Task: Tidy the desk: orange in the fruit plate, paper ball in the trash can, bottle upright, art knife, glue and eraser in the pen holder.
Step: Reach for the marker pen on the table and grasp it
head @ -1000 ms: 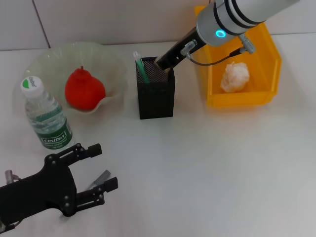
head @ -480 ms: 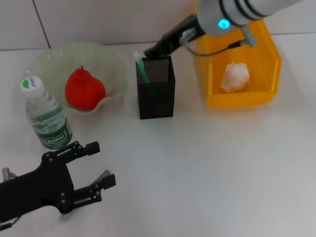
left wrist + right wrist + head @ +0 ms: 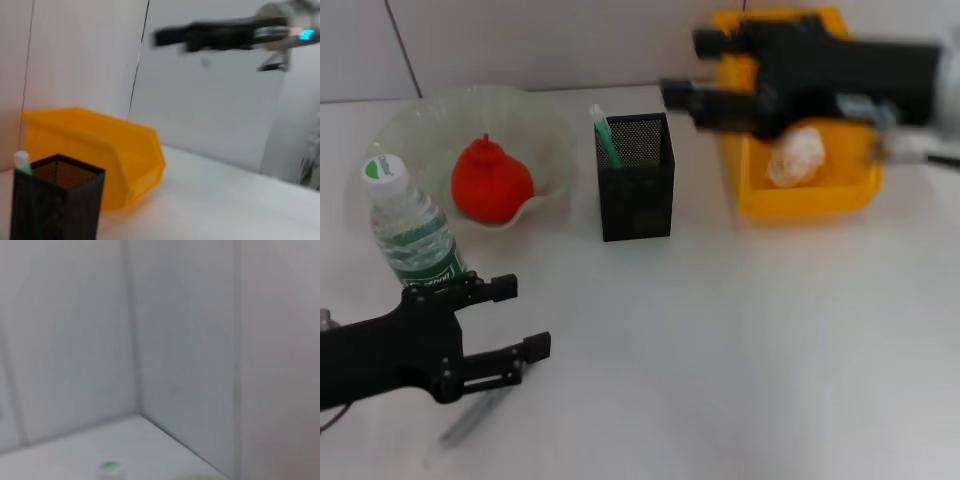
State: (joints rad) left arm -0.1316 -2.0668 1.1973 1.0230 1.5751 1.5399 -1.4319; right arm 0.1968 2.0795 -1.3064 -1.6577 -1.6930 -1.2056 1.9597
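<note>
Nearest the robot, the left gripper (image 3: 515, 318) hangs low over the front left of the white table (image 3: 740, 340), its two fingers spread apart with nothing between them. A thin grey object (image 3: 475, 418), too blurred to name, lies on the table just below it. The front and right of the table are bare white surface.

Just behind the left gripper the bottle (image 3: 412, 230) stands upright, cap on, near the left edge. Behind it sits the fruit plate (image 3: 410, 125), with the orange (image 3: 491, 180) lying in it, stem nub up.

At mid-table the pen holder (image 3: 635, 185) stands upright, apart from the plate, with a green, white-tipped stick (image 3: 605, 135) leaning in its left corner; the mesh hides what else is inside.

Farther right, against the wall, the trash can (image 3: 805, 200) holds the paper ball (image 3: 797, 157). The right gripper (image 3: 685, 68) is raised above the bin's left side, fingers apart and empty.
</note>
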